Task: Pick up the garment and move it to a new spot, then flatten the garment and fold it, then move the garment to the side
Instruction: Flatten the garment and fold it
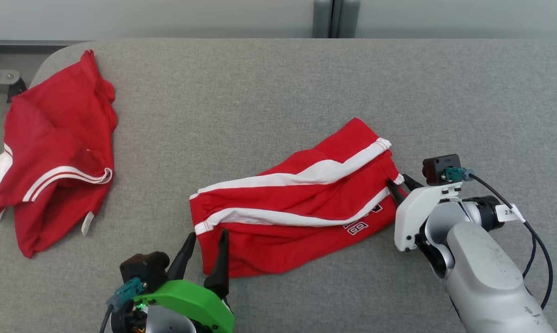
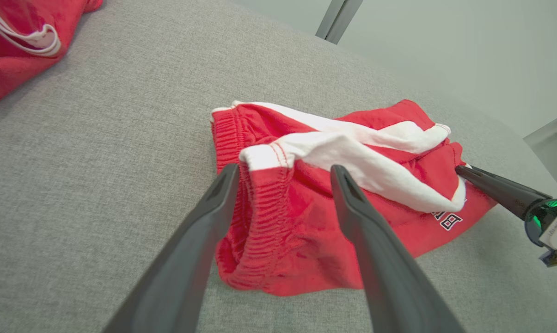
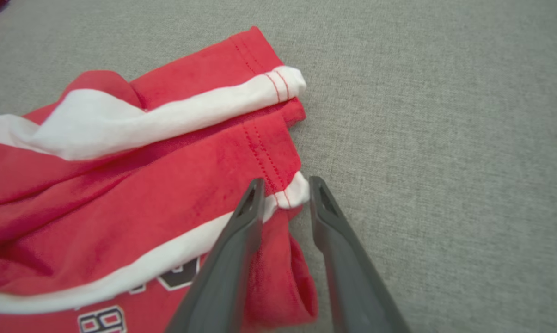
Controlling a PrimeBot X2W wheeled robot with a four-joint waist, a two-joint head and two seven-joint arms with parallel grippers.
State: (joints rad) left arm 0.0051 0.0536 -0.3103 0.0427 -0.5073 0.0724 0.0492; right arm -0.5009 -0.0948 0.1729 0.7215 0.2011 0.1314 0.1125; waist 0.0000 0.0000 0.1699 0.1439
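The garment (image 1: 296, 217), red shorts with white side stripes, lies rumpled at the near middle of the grey table (image 1: 278, 83). The left hand (image 1: 208, 233) is released, its fingers spread wide astride the waistband at the shorts' near-left end. The right hand (image 1: 397, 179) is at the right hem, with its fingers close together on either side of the white stripe's corner. I cannot tell whether they pinch it. A second red garment (image 1: 56, 148) lies far left.
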